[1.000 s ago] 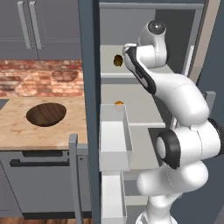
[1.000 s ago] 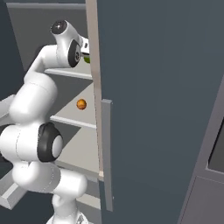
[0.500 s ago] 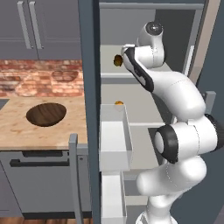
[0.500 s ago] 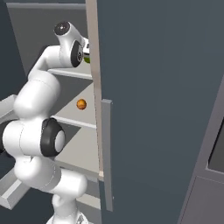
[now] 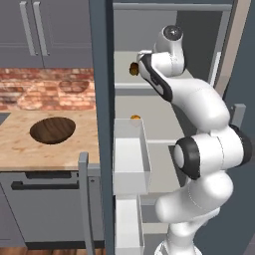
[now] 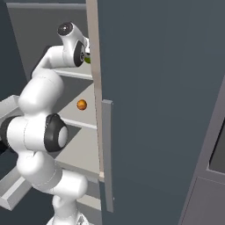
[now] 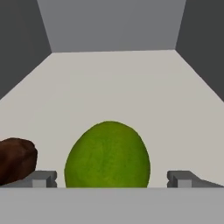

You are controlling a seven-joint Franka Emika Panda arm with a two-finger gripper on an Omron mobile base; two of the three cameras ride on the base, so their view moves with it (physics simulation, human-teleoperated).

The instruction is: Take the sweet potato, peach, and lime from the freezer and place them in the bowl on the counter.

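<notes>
Lime [image 7: 107, 155] on the upper shelf of the freezer [image 5: 99, 74], framed by a wide-spread gripper [image 7: 112, 178], nothing held.

Over the last second: pushed slightly deeper onto that shelf with jaws kept fully apart. Reads as approach nearly over, squeeze likely next, no fruit in the bowl [image 5: 52, 130] yet. From the left: bowl waiting on the counter [image 5: 20, 149], well apart past the freezer's door edge. Sweet potato [image 7: 15, 159] just beside the left fingertip [image 7: 43, 178], close enough to be nudged. Bare shelf behind the lime up to the back wall, side walls well apart from both tips. Peach [image 6: 81, 104] one shelf lower, untouched. Retreat probably snug above the white door bin [image 5: 130, 159].
</notes>
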